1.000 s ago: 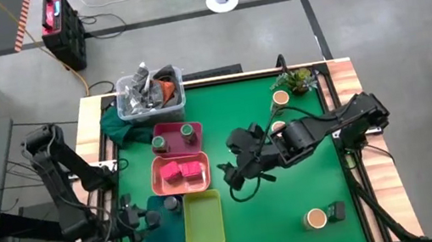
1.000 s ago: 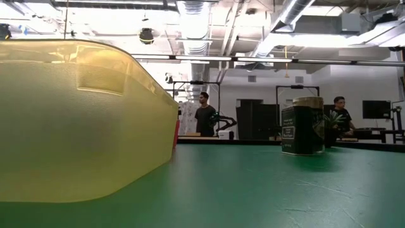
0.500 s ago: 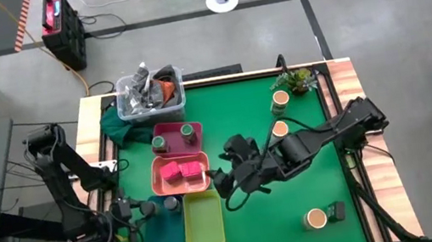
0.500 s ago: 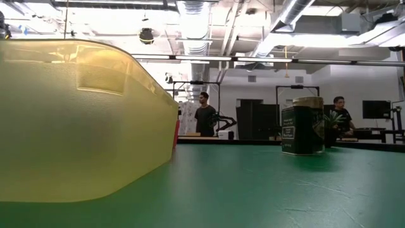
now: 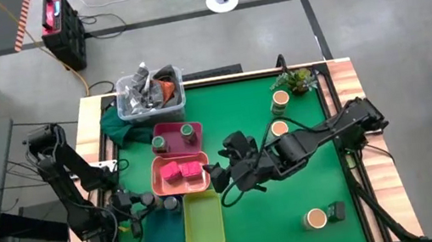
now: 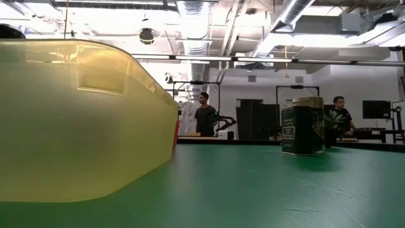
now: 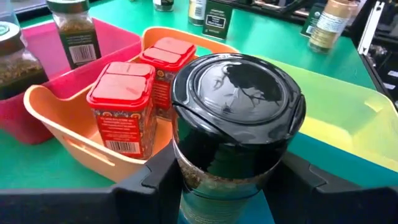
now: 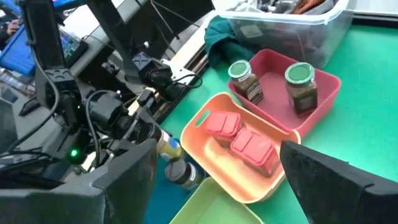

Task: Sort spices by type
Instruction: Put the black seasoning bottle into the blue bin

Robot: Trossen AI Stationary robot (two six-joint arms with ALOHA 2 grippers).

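The left gripper [image 7: 233, 180] is clamped on a black-lidded jar [image 7: 235, 118], upright over the teal tray [image 5: 157, 231], just beside the salmon tray [image 7: 68, 134] with two red-topped boxes [image 7: 121, 102]; the right gripper [image 5: 218, 178], fingers apart and empty, hovers near that salmon tray's corner above the green bench [image 5: 281, 214]; two green-lidded jars [image 8: 301, 87] stand in the pink tray [image 8: 323, 84]; a yellow-green tray [image 5: 203, 222] lies beside the teal one.

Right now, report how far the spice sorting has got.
Done: two green-lidded jars sit in the pink tray and two red tins in the salmon tray. In hand: the left gripper holds a black-lidded jar over the teal tray. Left: tan-topped jars remain on the table; the yellow tray is empty.
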